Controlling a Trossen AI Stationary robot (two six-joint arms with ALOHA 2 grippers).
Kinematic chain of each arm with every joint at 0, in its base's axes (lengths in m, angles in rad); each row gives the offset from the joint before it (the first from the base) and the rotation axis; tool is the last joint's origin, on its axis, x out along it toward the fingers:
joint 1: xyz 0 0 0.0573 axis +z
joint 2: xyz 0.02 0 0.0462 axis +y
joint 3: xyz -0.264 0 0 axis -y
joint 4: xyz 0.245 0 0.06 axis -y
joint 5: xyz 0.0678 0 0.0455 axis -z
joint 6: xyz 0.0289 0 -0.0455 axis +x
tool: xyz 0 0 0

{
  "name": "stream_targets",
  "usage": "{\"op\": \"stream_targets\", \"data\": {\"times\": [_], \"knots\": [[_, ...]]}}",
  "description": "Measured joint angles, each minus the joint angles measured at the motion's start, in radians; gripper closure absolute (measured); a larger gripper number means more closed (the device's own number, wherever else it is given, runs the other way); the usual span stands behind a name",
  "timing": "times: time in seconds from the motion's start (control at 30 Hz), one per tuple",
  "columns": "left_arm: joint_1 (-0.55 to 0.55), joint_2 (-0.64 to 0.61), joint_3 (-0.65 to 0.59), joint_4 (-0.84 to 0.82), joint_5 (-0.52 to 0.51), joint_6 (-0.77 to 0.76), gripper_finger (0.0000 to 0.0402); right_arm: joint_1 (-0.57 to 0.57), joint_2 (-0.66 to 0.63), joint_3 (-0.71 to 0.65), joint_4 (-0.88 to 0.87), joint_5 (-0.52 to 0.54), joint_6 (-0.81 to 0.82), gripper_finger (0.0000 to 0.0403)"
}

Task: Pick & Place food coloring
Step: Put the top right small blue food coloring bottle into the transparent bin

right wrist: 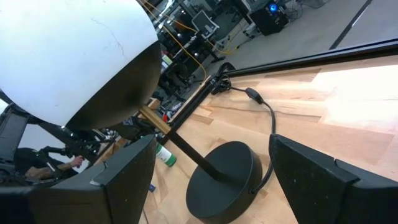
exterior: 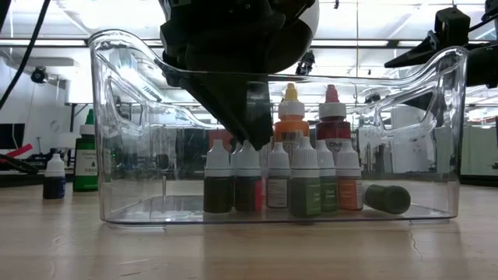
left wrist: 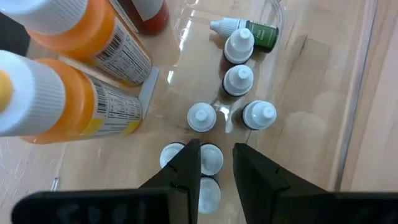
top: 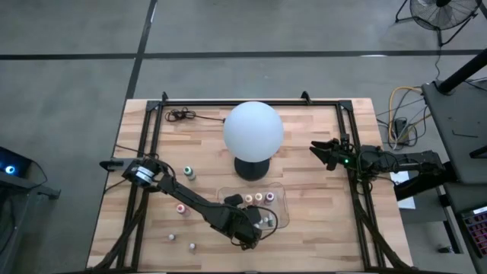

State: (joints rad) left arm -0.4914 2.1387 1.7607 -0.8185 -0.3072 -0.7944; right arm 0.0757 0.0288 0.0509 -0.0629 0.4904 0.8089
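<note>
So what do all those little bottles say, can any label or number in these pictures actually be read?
None can be read in full.
Dark red bottle: white lettering, perhaps "Chef", blurred.
Orange bottles: barcodes, digits too small.
Small bottles in the clear tray: labels too blurred.
Left gripper hangs over their caps.

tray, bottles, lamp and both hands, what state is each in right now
clear tray: upright, holding bottles
small bottles: capped, standing in tray
green bottle: lying on its side in tray
left hand: open, over the tray bottles
right hand: open, empty, beside the globe lamp
</note>
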Motion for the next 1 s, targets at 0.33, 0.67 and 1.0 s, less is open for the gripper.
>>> {"op": "stream_targets", "data": {"times": [0.33, 0.67, 1.0], "knots": [[0.000, -0.012, 0.004, -0.005, 0.032, 0.000, 0.0333, 0.000, 0.000, 0.000, 0.000, 0.000, 0.000, 0.0101], [0.000, -0.089, 0.019, -0.031, 0.014, -0.011, 0.0331, 0.000, 0.000, 0.000, 0.000, 0.000, 0.000, 0.0101], [0.006, -0.196, 0.019, -0.133, -0.015, -0.116, 0.0249, 0.000, 0.000, 0.000, 0.000, 0.000, 0.000, 0.0101]]}}
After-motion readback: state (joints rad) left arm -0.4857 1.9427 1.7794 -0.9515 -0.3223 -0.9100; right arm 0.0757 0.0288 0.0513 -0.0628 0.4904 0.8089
